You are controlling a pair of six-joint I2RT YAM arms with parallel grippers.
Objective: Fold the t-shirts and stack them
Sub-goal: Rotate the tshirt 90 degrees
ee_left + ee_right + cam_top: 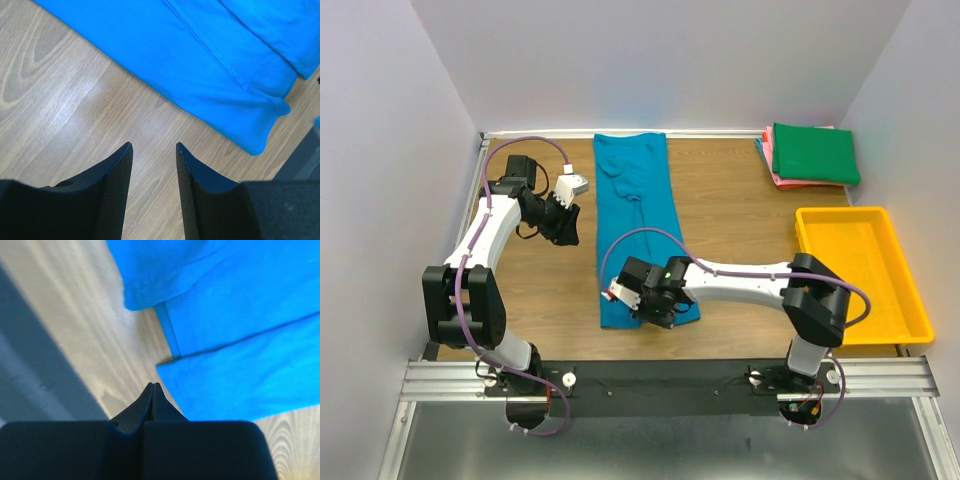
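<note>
Top external: teal-blue t-shirt [640, 210] folded into long strip, sleeves seemingly tucked.

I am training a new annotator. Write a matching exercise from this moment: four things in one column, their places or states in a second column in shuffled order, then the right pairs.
Things:
1. teal-blue t-shirt
2. green t-shirt
3. left gripper
4. right gripper

Places or states:
A. shut, near the close end of the blue cloth
B. on top of the pink t-shirts, far right corner
C. open, over bare wood of the table
D. folded into a long strip down the middle of the table

Pairs: 1-D, 2-B, 3-C, 4-A
</note>
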